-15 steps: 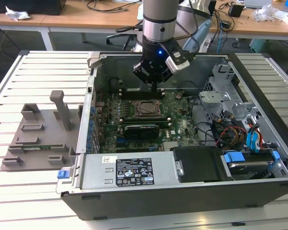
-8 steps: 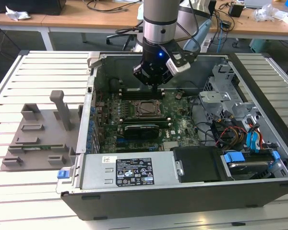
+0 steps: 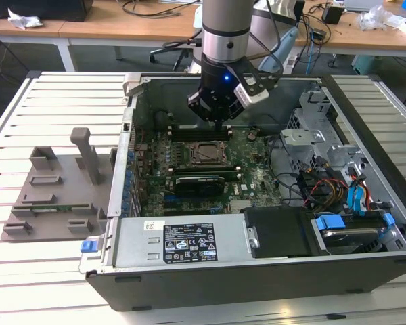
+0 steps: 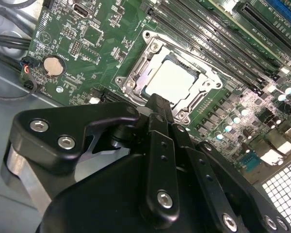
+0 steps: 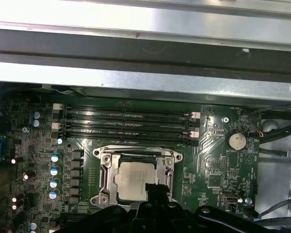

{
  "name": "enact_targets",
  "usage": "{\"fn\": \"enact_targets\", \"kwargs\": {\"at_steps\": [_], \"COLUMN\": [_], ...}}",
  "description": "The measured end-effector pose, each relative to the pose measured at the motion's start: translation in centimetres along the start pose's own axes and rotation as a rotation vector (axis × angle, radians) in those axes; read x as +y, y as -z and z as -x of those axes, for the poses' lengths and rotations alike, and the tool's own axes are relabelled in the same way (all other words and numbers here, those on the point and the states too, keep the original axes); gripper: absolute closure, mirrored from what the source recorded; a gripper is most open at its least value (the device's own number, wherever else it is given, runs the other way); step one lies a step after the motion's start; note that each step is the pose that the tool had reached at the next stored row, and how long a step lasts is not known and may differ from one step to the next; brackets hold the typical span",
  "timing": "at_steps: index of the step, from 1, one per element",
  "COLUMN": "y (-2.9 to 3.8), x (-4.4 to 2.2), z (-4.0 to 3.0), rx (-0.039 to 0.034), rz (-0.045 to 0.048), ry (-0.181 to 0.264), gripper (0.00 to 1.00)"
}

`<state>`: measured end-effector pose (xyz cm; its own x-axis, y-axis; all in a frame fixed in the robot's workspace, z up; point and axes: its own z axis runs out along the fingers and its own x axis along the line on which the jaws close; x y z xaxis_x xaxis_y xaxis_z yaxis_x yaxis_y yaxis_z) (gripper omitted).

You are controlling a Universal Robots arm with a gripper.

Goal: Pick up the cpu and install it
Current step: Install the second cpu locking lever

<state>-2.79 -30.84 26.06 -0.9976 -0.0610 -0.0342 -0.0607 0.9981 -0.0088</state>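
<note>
The cpu [image 5: 136, 180] is a silver-grey square lying flat inside the metal socket frame [image 5: 105, 177] on the green motherboard [image 5: 218, 170]. In the second wrist view the cpu [image 4: 172, 80] sits level within the socket frame [image 4: 136, 77]. My gripper [image 4: 157, 101] hangs just above the chip's near edge, its black fingers [image 4: 161, 141] pressed together with nothing between them. In the exterior view the gripper [image 3: 218, 123] hovers inside the open computer case, above and just behind the socket [image 3: 206, 154].
Memory slots [image 5: 126, 124] run beside the socket, towards the case wall [image 5: 145, 80]. A coin battery [image 5: 235, 141] and loose cables [image 3: 311, 186] lie to one side. A grey holder tray [image 3: 54, 196] rests on the slatted table at the exterior view's left. Drive cages [image 3: 325, 135] fill the case's right.
</note>
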Motion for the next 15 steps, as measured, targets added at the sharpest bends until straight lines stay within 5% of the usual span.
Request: {"fn": "enact_targets", "kwargs": {"at_steps": [15], "y": [-0.03], "x": [-1.37], "z": [-0.08], "rx": [-0.0001], "rz": [0.0001], "ry": [0.000], "gripper": [0.89]}}
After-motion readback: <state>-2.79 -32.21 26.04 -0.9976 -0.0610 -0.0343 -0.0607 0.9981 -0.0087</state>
